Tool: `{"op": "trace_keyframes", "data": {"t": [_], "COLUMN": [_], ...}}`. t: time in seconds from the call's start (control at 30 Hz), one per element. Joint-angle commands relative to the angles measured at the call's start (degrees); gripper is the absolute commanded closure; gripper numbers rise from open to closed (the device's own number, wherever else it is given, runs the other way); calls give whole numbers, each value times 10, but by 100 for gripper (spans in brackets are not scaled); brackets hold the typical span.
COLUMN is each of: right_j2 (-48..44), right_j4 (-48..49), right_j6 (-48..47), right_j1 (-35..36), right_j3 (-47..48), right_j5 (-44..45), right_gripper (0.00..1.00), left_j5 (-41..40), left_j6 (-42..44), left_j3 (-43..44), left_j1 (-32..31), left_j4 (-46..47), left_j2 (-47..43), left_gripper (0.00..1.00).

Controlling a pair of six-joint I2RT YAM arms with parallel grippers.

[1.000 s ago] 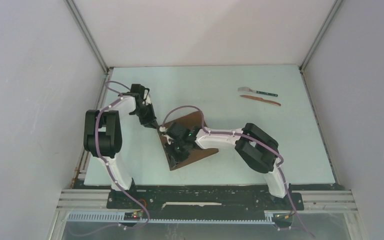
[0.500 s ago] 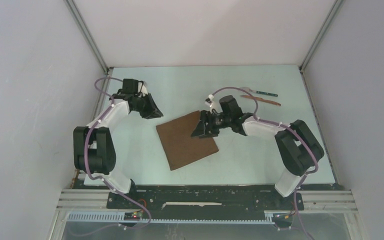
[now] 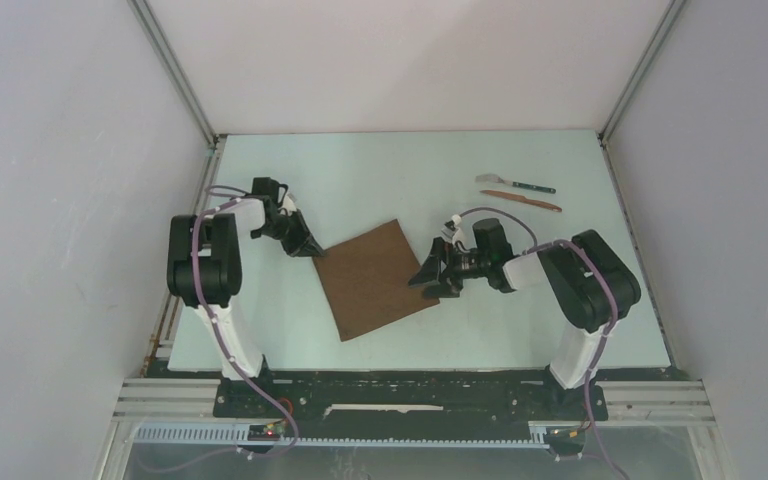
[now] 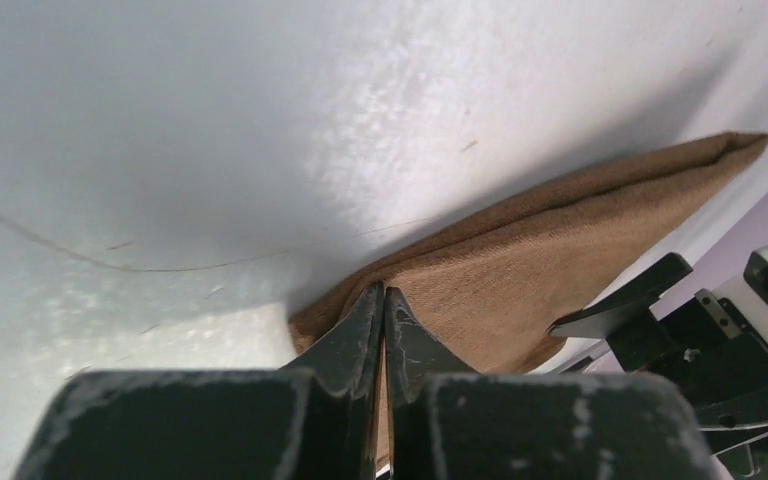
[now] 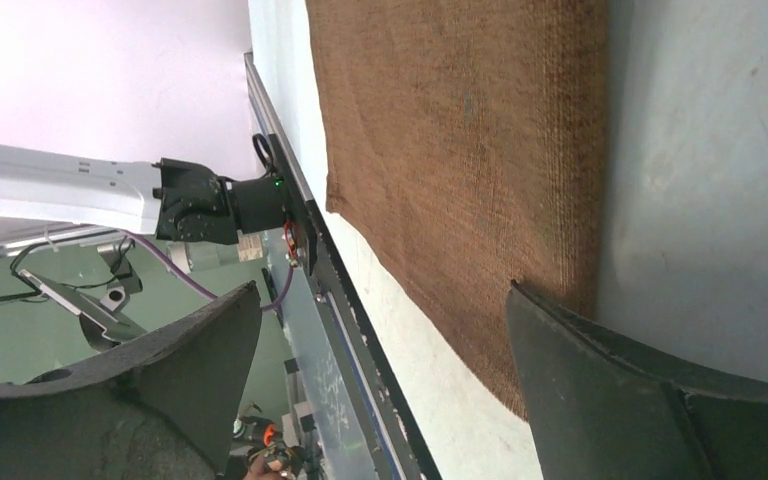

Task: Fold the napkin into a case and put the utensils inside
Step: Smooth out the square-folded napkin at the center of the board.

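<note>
The dark-brown napkin (image 3: pixel 375 278) lies flat as a tilted square in the middle of the table. My left gripper (image 3: pixel 312 250) is at its left corner. In the left wrist view the gripper (image 4: pixel 382 292) is shut, with a strip of the napkin (image 4: pixel 560 230) pinched between the fingers. My right gripper (image 3: pixel 435 278) stands wide open at the napkin's right corner. In the right wrist view that gripper (image 5: pixel 382 290) holds nothing, and one finger (image 5: pixel 600 370) lies at the edge of the napkin (image 5: pixel 460 150). The utensils, a silver-headed piece with a teal handle (image 3: pixel 515 184) and a reddish-brown knife (image 3: pixel 520 200), lie at the back right.
White walls close in the table on the left, back and right. A metal rail (image 3: pixel 410 405) runs along the near edge behind the arm bases. Bare table (image 3: pixel 520 320) lies to the right of the napkin and in front of it.
My right gripper has left the napkin's middle, swung right and opened wide at its right corner. My left gripper pulled away, then came back and shut on the left corner. The napkin now lies flat.
</note>
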Motion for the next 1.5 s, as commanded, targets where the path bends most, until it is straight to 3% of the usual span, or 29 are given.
{"op": "trace_keyframes", "data": {"t": [0.0, 0.17, 0.33, 0.6, 0.77, 0.87, 0.93, 1.03, 1.13, 1.47], "right_j2": [-36, -140, -85, -18, -96, -133, -108, -19, 63, 257], "right_j4": [-5, -129, -80, -20, -97, -183, -186, -132, -90, -29], "right_j6": [-14, -62, -33, -24, -41, -63, -59, -11, 24, 111], "right_j1": [-7, -1, 14, 4, 13, 28, 31, 36, 51, 77], "right_j3": [-34, 0, 6, -30, -21, 51, 106, 202, 285, 478], "right_j5": [-7, 30, 6, 36, 78, 121, 138, 101, 92, 79], "right_gripper": [0, 0, 0, 1, 0, 0, 0, 0, 0, 1], "left_j5": [-42, -26, 26, -38, -117, -144, -130, -66, -34, -88], "left_j6": [25, 40, 37, 42, 70, 77, 72, 49, 32, 41], "left_j3": [-2, 12, 8, -5, 12, 30, 36, 37, 13, -9], "left_j1": [16, 13, 1, 18, 14, 1, -17, -33, -39, -13], "left_j4": [-11, -26, -19, -31, -71, -75, -71, -63, -39, -33], "left_j2": [2, -44, -80, -31, -39, -88, -116, -125, -118, -49], "left_gripper": [94, 86, 73, 86, 87, 81, 73, 70, 74, 88]}}
